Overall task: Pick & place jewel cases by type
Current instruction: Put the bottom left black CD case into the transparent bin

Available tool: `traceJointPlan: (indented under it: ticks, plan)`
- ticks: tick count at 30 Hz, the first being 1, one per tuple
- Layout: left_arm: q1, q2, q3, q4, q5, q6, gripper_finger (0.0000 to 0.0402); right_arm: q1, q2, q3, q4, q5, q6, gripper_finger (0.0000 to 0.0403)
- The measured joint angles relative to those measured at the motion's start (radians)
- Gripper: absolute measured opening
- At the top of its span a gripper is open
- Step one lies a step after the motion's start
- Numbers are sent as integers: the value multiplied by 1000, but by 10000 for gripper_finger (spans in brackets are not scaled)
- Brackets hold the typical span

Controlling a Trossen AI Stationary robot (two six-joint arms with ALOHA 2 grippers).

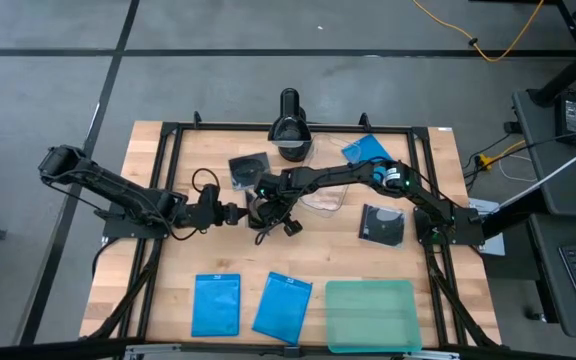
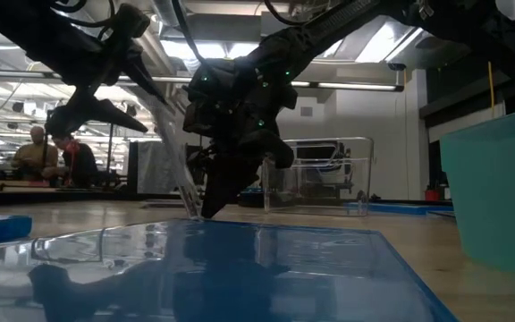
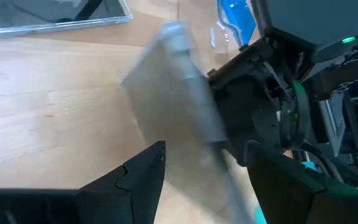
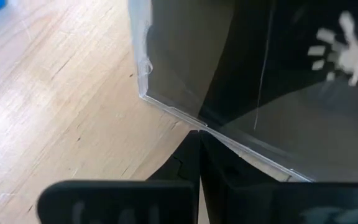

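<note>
A clear-and-black disc jewel case stands tilted on edge over the middle of the table. My right gripper, reaching in from the right, is shut on it. My left gripper is open just left of it. Its fingers stand on either side of the case, and I see no touch. Two more disc cases lie flat on the table. Two blue cases lie near the front edge and one at the far right. My right gripper pinches the disc case's clear edge, close to a corner, between its two shut fingers. The fingers slant down at it from the table's right. The case stands tilted, its lower corner down at the table top.
A teal tray sits at the front right beside the blue cases. A clear tub lies under the right arm. A black upright device stands at the far edge. A black frame borders the table.
</note>
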Motion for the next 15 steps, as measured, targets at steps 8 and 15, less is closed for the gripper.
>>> traceJointPlan:
  ticks: [8, 15]
  plan:
    - [0, 4, 0, 36, -20, 11, 212, 0, 0, 0, 1, 0, 1, 6]
    - [30, 70, 0, 40, 68, -11, 212, -1, 0, 0, 1, 1, 4, 6]
